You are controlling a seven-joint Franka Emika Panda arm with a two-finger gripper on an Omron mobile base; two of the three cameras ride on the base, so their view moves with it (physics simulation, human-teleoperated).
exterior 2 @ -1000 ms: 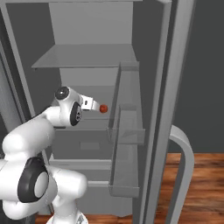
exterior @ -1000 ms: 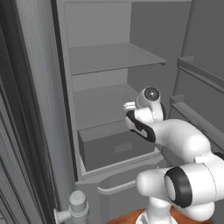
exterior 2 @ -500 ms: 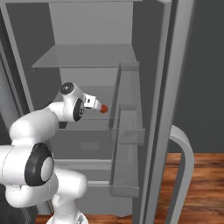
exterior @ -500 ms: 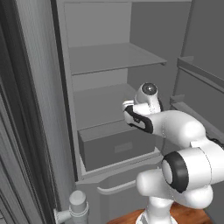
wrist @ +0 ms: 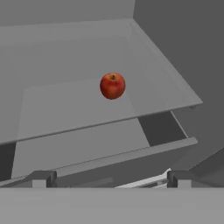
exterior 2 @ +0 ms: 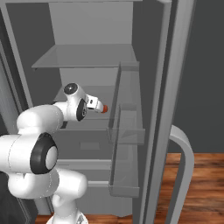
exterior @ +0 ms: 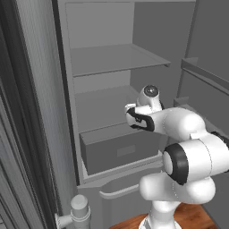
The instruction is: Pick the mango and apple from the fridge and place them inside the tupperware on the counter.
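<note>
The apple (wrist: 112, 85), round and red, sits on a grey middle shelf (wrist: 65, 109) of the open fridge (exterior: 112, 58). In the right base view the apple (exterior 2: 104, 108) peeks out just past my hand. My gripper (wrist: 111, 178) is open, its two fingertips (wrist: 41, 178) spread wide at the shelf's front edge, short of the apple and slightly below it. From the left base view my hand (exterior: 135, 118) reaches into the fridge at middle-shelf height. The mango, the tupperware and the counter are out of view.
A boxy grey drawer (exterior: 120, 150) lies below the shelf. Clear door bins (exterior 2: 127, 127) on the open fridge door stand close to the right of my hand. Another shelf (exterior 2: 83, 59) spans above. A curved white handle (exterior 2: 186, 153) and wood floor (exterior 2: 205, 188) lie to the right.
My arm has stretched further into the fridge, bringing the hand closer to the apple. The apple has stayed in place.
</note>
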